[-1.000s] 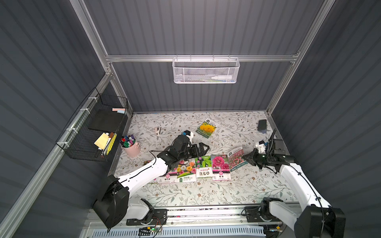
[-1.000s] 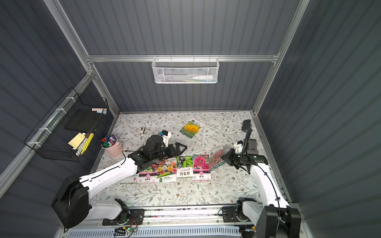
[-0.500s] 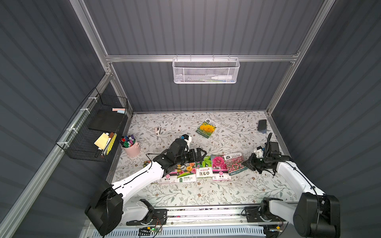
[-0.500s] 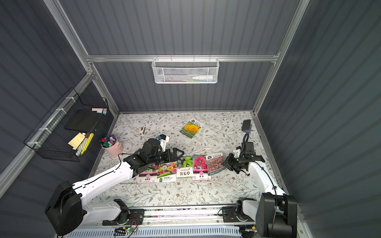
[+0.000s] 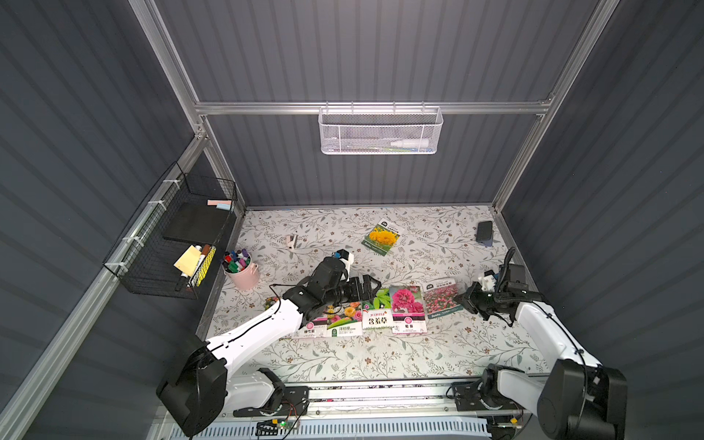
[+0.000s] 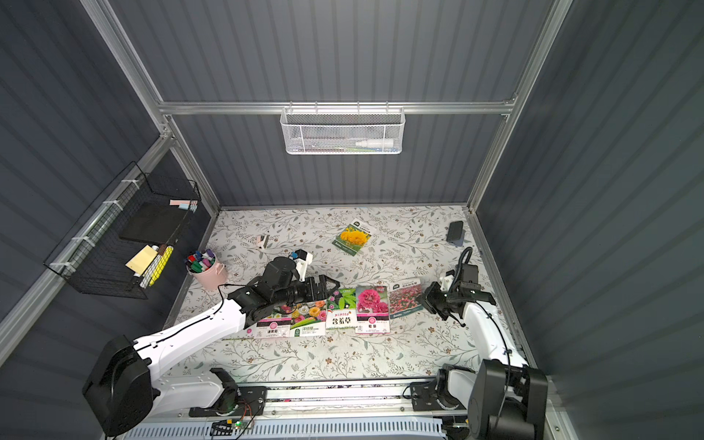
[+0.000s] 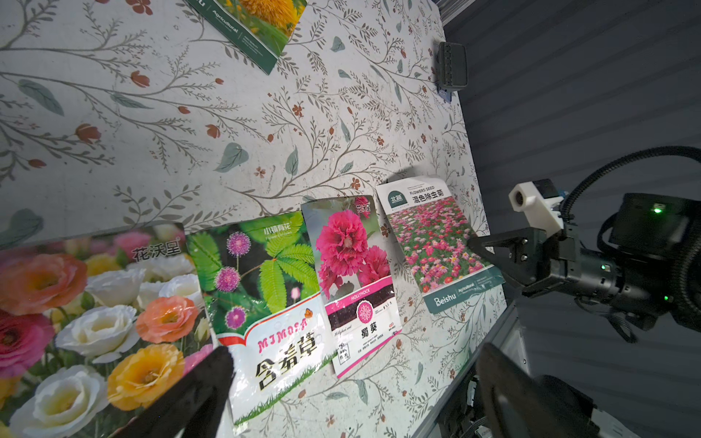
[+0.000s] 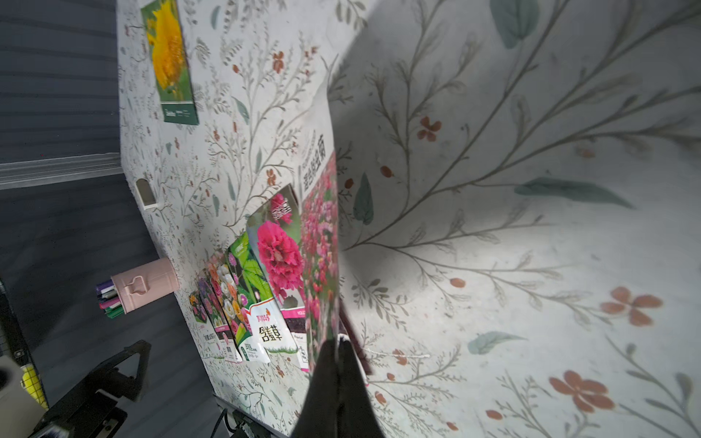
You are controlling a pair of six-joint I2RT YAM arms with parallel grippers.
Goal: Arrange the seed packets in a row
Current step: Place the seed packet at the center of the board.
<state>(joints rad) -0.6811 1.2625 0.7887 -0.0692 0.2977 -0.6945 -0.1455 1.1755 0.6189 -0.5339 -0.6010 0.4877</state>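
R tool (image 5: 464, 301), shut on edge of pink-meadow packet (image 5: 441, 299), has swung it in: now just beside hollyhock packet (image 5: 407, 306), slightly askew, row nearly extended. L tool (image 5: 375, 286) wide open, empty, other side of hollyhock packet. Sunflower packet (image 5: 382, 236) well behind hollyhock packet, not yet in row.

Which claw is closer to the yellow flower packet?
Left. The left gripper, open, is in front of the yellow flower packet; the right gripper sits farther aside, holding the pink meadow packet.
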